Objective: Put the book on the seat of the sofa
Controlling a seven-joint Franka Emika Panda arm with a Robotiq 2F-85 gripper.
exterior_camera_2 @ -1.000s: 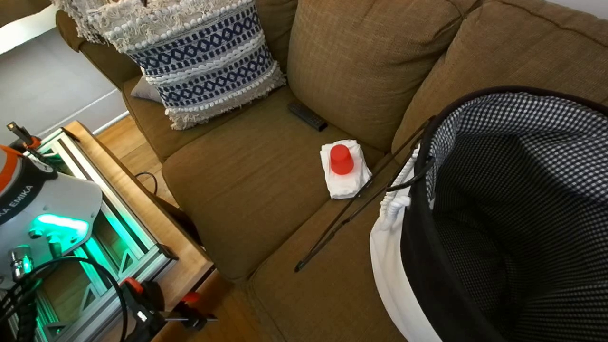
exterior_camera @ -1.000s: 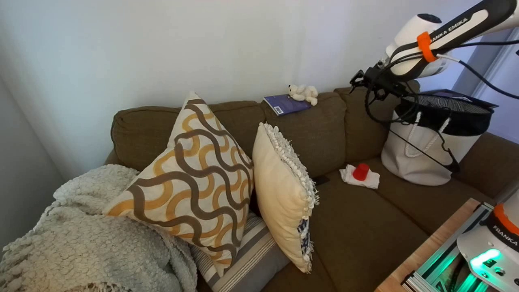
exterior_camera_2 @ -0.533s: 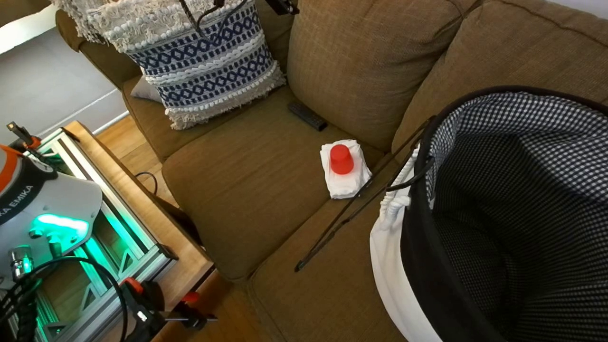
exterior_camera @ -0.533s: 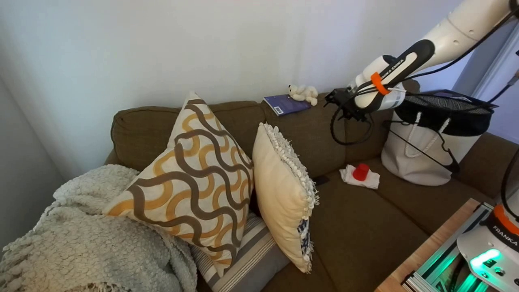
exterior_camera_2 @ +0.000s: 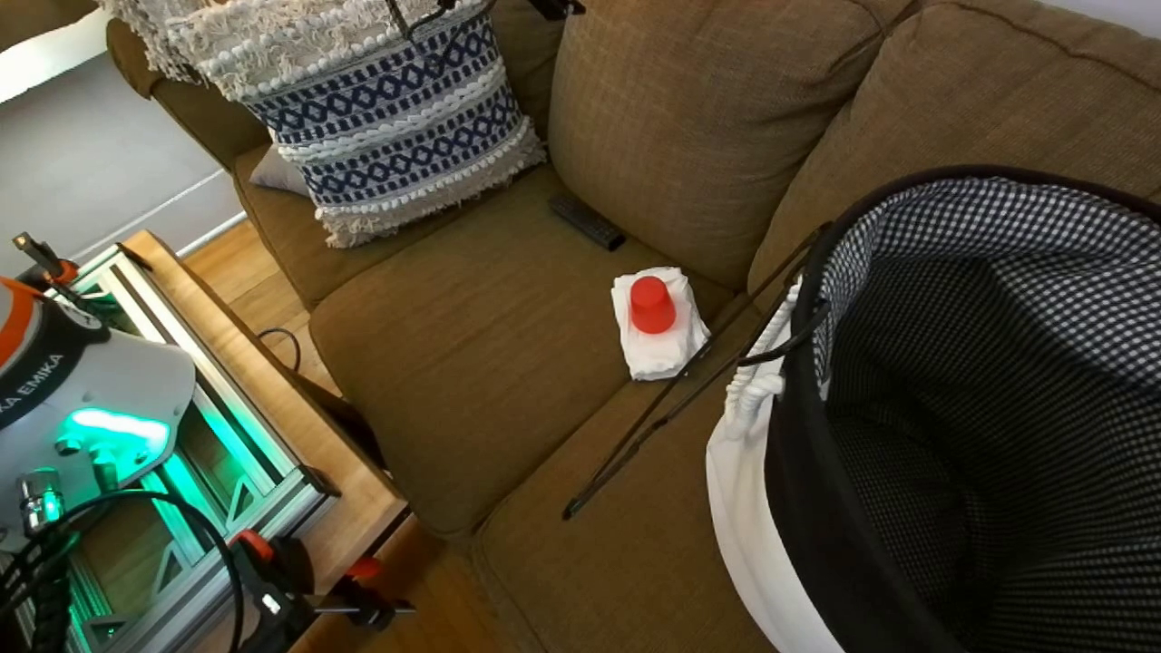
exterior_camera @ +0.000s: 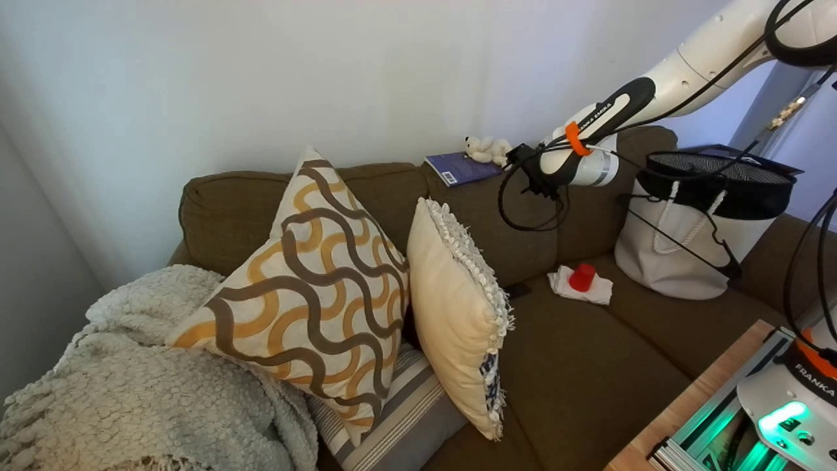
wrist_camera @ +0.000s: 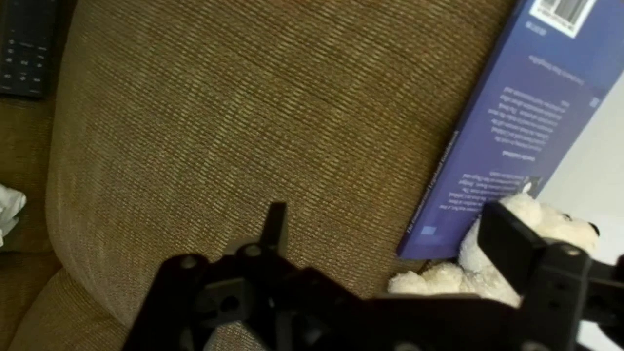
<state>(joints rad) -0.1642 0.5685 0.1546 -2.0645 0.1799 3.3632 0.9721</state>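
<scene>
The blue-purple book [exterior_camera: 461, 168] lies flat on top of the sofa's backrest against the wall. It shows large in the wrist view [wrist_camera: 516, 131], back cover up. A small white teddy bear [exterior_camera: 484, 148] rests over one end of the book; it also shows in the wrist view [wrist_camera: 443, 278]. My gripper [exterior_camera: 513, 158] is at backrest height by the bear. In the wrist view my gripper [wrist_camera: 385, 207] is open and empty, one finger over the backrest, one in front of the bear. The sofa seat [exterior_camera_2: 490, 317] is brown fabric. The book is out of view in an exterior view.
On the seat are a red cup [exterior_camera_2: 652, 305] on a white cloth [exterior_camera_2: 658, 358] and a black remote [exterior_camera_2: 587, 223]. A large bag [exterior_camera: 680, 248] with a black hanger [exterior_camera_2: 635, 435] stands on one side. Patterned pillows [exterior_camera: 320, 275] and a blanket [exterior_camera: 163, 386] fill the other.
The arm has moved left and down in an exterior view, bringing my gripper from above the bag side to beside the bear. The book and bear have not moved.
</scene>
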